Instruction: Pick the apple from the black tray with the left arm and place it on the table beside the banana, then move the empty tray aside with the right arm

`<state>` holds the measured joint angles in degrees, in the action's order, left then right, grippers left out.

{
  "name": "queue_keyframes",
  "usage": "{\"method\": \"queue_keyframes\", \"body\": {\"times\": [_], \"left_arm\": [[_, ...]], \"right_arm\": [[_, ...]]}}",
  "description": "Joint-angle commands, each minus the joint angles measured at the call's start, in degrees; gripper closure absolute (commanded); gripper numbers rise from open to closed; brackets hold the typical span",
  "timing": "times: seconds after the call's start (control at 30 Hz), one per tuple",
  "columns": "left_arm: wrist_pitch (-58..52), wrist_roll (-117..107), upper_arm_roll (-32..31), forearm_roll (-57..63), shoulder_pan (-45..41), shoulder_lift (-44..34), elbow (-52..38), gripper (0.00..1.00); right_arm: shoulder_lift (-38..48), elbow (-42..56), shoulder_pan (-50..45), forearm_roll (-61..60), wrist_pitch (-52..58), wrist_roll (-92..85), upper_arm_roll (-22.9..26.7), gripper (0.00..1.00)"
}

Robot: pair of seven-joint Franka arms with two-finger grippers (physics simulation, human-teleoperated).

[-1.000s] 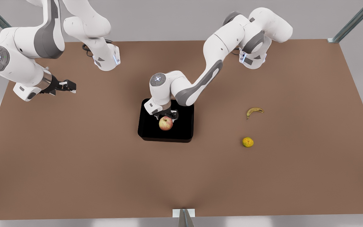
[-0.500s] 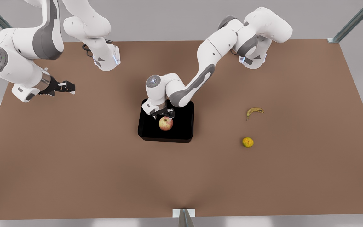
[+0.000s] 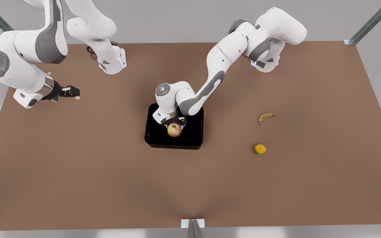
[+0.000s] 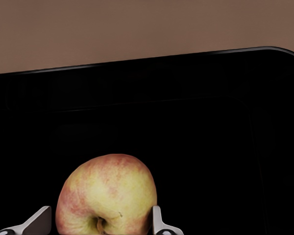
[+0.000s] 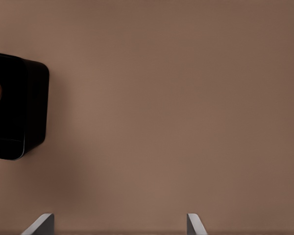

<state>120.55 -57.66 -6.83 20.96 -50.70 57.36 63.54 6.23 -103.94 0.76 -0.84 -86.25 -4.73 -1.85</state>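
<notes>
Between the spread fingers of the left gripper (image 3: 174,121) sits the apple (image 3: 174,130), one pad touching, other a hair off, inside the black tray (image 3: 193,135). It's dropped lower than half a second ago. Right gripper (image 3: 74,93) waits open, well away.

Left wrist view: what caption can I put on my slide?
Left gripper open around the apple sitting in the black tray.
</notes>
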Motion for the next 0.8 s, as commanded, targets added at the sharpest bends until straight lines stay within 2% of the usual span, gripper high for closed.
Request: {"method": "queue_keyframes", "body": {"times": [0.0,0.4,0.43,0.47,0.6,0.67,0.77], "left_arm": [[1.2,-2.4,0.2,0.1,0.0,0.3,0.0,0.0],[2.1,-2.0,1.3,1.0,0.1,2.1,0.4,0.0],[2.0,-1.9,1.6,1.0,0.1,2.1,0.4,0.03],[2.0,-1.4,1.8,1.0,0.0,2.0,0.2,0.11],[1.5,-0.7,1.9,1.0,0.0,1.8,0.1,0.21],[1.0,-0.7,1.9,1.5,-0.1,1.5,0.2,0.19],[-5.6,0.8,1.7,0.8,-0.3,-1.3,0.3,0.19]], "right_arm": [[-0.3,0.3,0.0,0.0,0.0,-0.1,0.0,0.0],[-0.3,0.3,0.0,0.0,0.1,-0.1,0.0,0.0],[-0.3,0.3,0.0,0.0,0.1,-0.1,0.0,0.0],[-0.3,0.3,0.0,0.0,0.1,-0.1,-0.1,0.0],[-0.3,0.3,0.0,0.0,0.1,-0.1,0.0,0.0],[-0.3,0.3,0.0,0.0,0.1,-0.1,0.0,0.0],[-0.3,0.3,0.0,0.0,0.1,-0.1,0.0,0.0]]}}
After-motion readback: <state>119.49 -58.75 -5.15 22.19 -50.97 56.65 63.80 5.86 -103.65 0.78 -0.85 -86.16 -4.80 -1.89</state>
